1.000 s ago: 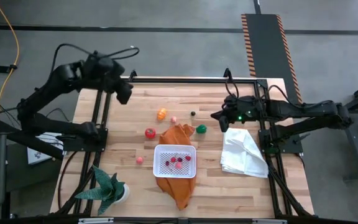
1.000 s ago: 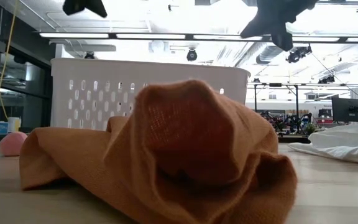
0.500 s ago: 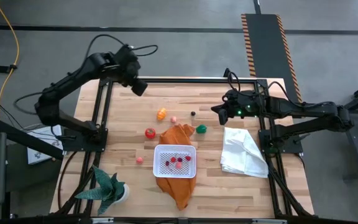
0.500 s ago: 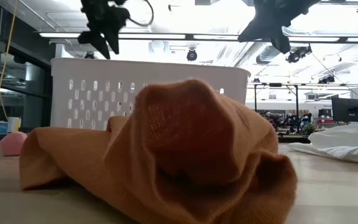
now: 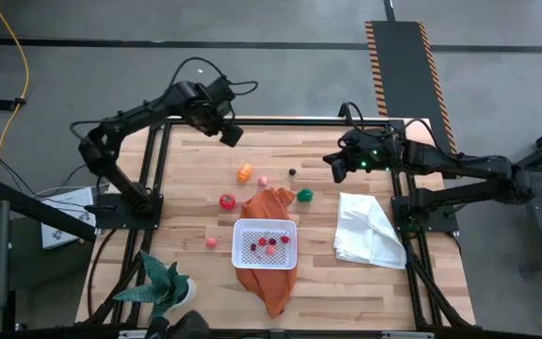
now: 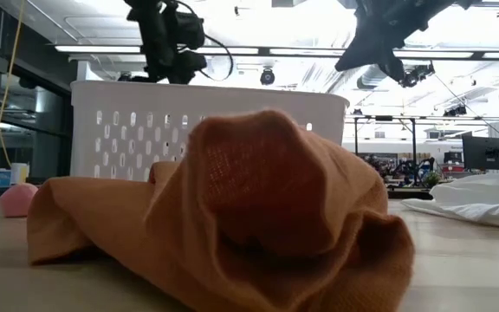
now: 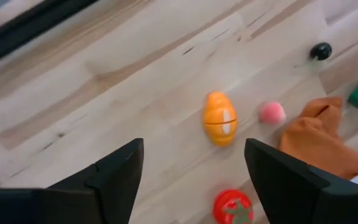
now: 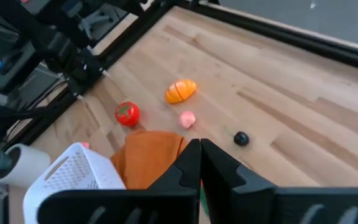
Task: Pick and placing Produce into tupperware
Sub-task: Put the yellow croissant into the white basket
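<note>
Loose produce lies on the wooden table: an orange piece [image 5: 244,172] [image 7: 220,118], a small pink one [image 5: 263,181], a dark ball [image 5: 292,172], a green piece [image 5: 305,195], a red tomato [image 5: 227,201] and a pink piece [image 5: 212,242]. The white tupperware [image 5: 241,228] rests on an orange cloth [image 5: 269,201] and holds several red pieces. My left gripper [image 5: 231,137] [image 7: 191,180] hangs open in the air, pointing steeply down, on the far-left side of the orange piece. My right gripper [image 5: 332,165] [image 8: 199,155] is shut with nothing in it, raised over the far right of the table.
A crumpled white cloth [image 5: 370,231] lies at the right. A green spiky potted plant [image 5: 163,287] stands at the near left corner. Black frame rails run along the table's left, right and far edges. Bare wood shows between the far rail and the produce.
My left gripper has swung from the far left corner toward the table's right and come down toward the orange piece, tipping to point more steeply down, and it has opened. My right gripper has shifted a little toward the far edge, staying shut.
</note>
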Available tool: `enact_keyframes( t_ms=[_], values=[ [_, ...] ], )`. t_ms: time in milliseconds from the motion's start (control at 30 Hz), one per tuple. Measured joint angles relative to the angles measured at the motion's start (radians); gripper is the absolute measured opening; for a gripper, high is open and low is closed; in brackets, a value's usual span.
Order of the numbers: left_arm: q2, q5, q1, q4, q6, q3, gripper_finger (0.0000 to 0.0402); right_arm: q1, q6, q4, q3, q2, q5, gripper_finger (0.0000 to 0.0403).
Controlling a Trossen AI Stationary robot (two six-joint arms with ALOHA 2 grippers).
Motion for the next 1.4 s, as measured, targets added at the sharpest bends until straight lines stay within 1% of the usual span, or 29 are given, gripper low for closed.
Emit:
enact_keyframes(
  t_ms=[233, 367, 567, 733, 1000, 1100, 1400],
  values=[
    [0.066, -0.007, -0.048, 0.047, -0.075, 0.000, 0.0272, -0.053, -0.065, -0.009, 0.000, 0.000, -0.120, 0.0005],
    [0.109, -0.028, -0.087, 0.048, -0.132, 0.000, 0.0279, -0.081, -0.106, -0.010, 0.000, 0.000, -0.182, 0.0021],
    [0.159, -0.052, -0.133, 0.047, -0.202, 0.000, 0.0278, -0.113, -0.152, -0.012, 0.000, 0.000, -0.231, 0.0048],
    [0.189, -0.061, -0.161, 0.061, -0.251, 0.000, 0.0276, -0.127, -0.172, -0.029, 0.002, 0.000, -0.238, 0.0060],
    [0.229, -0.079, -0.210, 0.132, -0.309, 0.000, 0.0276, -0.127, -0.206, -0.113, 0.002, 0.000, -0.251, 0.0062],
    [0.252, -0.079, -0.220, 0.126, -0.320, 0.000, 0.0276, -0.127, -0.222, -0.129, 0.002, -0.001, -0.274, 0.0062],
    [0.311, -0.090, -0.221, 0.120, -0.344, 0.000, 0.0275, -0.127, -0.225, -0.129, 0.002, -0.002, -0.288, 0.0063]
  ],
)
